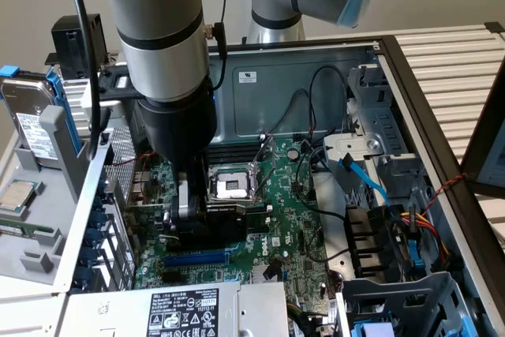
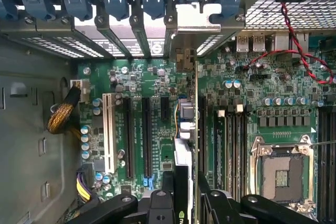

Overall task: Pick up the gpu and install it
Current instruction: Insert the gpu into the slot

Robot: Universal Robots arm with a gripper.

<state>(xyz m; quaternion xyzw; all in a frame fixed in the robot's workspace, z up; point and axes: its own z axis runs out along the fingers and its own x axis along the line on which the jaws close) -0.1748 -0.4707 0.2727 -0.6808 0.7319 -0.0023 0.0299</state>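
The gpu (image 2: 182,153) is seen edge-on in the wrist view, standing upright over the green motherboard (image 2: 252,77). Its silver end bracket (image 2: 197,22) sits against the case's rear slot openings. My gripper (image 2: 184,200) is shut on the card, with one black finger (image 2: 157,205) on either side of it. In the exterior view the gripper (image 1: 189,207) is low inside the open computer case, just above the motherboard (image 1: 300,226). The gpu's black body (image 1: 219,222) sits below it, with the CPU socket (image 1: 233,187) beyond.
Long black expansion slots (image 2: 137,135) and a white slot (image 2: 109,129) lie beside the card. A blue slot (image 1: 197,259) lies near the power supply (image 1: 197,305). Loose cables (image 1: 331,195) cross the board. Blue bracket latches (image 2: 115,1) line the rear. A hard drive (image 1: 31,124) stands outside the case.
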